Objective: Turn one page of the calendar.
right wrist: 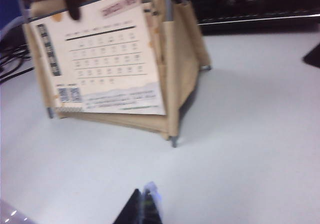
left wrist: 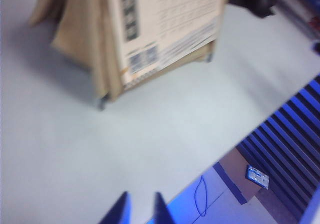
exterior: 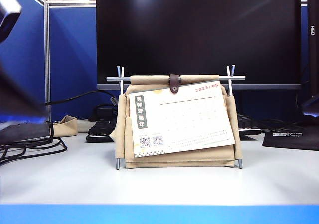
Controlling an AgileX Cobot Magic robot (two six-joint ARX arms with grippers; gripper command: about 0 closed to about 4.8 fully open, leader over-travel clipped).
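Both hands hang over the bare desk (exterior: pixel 159 184): left hand (left wrist: pixel 140 208) slightly open, right hand (right wrist: pixel 142 206) shut, both empty. Page (exterior: pixel 179 119) sits ahead on the calendar (exterior: pixel 178 156), untouched. Next I'd reach in and pinch it.

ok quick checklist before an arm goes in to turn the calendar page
1. 2023/05 page at the front of the calendar: ok, sitting slightly tilted.
2. Brown snap strap over the top rod: cannot tell whether it pins the page.
3. Left gripper clear of the calendar: ok, above bare table, fingers slightly apart, holding nothing.
4. Right gripper clear: ok, fingers shut on nothing, short of the stand's near corner.
5. Path to the page's lower edge: ok, nothing lies in front of the stand.
6. Stand on its rod feet: ok in the exterior view.
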